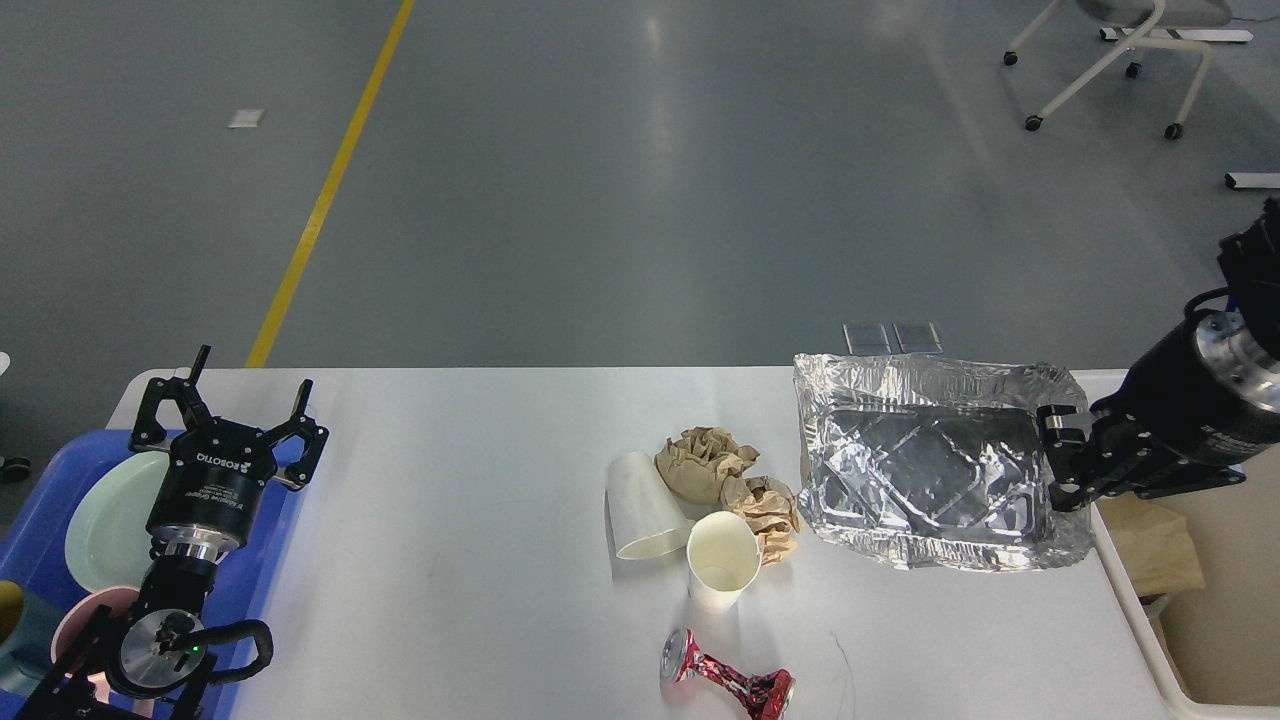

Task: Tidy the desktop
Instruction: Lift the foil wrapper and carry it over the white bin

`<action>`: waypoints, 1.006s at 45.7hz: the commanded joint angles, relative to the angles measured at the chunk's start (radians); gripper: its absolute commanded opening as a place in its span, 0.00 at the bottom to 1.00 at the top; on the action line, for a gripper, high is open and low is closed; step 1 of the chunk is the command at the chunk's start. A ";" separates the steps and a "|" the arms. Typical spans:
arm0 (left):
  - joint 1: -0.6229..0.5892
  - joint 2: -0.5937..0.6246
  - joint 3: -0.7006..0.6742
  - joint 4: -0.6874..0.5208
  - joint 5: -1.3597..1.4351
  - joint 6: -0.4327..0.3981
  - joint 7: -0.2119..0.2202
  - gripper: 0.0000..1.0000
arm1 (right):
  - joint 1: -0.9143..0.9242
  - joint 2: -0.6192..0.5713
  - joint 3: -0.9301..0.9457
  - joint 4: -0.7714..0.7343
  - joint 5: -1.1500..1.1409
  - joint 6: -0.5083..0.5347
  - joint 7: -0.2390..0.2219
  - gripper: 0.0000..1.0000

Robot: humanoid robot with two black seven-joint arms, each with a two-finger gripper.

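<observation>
The white desktop [480, 560] carries a cluster of litter at its middle: a paper cup lying on its side [640, 505], an upright paper cup [722, 572], two crumpled brown paper balls [705, 462] and a crushed red can [728, 682] near the front edge. At the right end a crumpled foil tray [920, 460] is held up in the air, well above the desktop. My right gripper [1058, 460] is shut on its right rim. My left gripper [225, 400] stands open and empty at the far left, over the blue tray's edge.
A blue tray [40, 520] at the left edge holds a pale green plate [105, 520] and a pink cup [85, 620]. A cream-white bin [1200, 600] with brown paper [1150, 545] in it stands beside the table's right end. An office chair [1120, 60] is far back right.
</observation>
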State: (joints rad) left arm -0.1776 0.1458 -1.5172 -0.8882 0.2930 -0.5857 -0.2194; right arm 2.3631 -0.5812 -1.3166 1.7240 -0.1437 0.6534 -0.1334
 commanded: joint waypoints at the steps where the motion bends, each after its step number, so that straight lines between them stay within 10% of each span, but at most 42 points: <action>1: 0.001 0.000 0.000 0.000 0.000 0.000 -0.002 0.96 | -0.001 -0.009 -0.007 -0.017 -0.007 -0.001 0.000 0.00; 26: 0.001 0.000 0.002 0.000 0.000 0.001 -0.002 0.96 | -0.550 -0.358 0.069 -0.698 0.010 -0.047 -0.011 0.00; 46: 0.001 0.000 0.000 0.000 0.000 0.000 -0.003 0.96 | -1.309 -0.302 0.597 -1.027 0.183 -0.483 -0.012 0.00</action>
State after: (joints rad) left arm -0.1763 0.1456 -1.5170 -0.8882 0.2930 -0.5857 -0.2217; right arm 1.2219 -0.9223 -0.8330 0.7449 -0.0318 0.3173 -0.1458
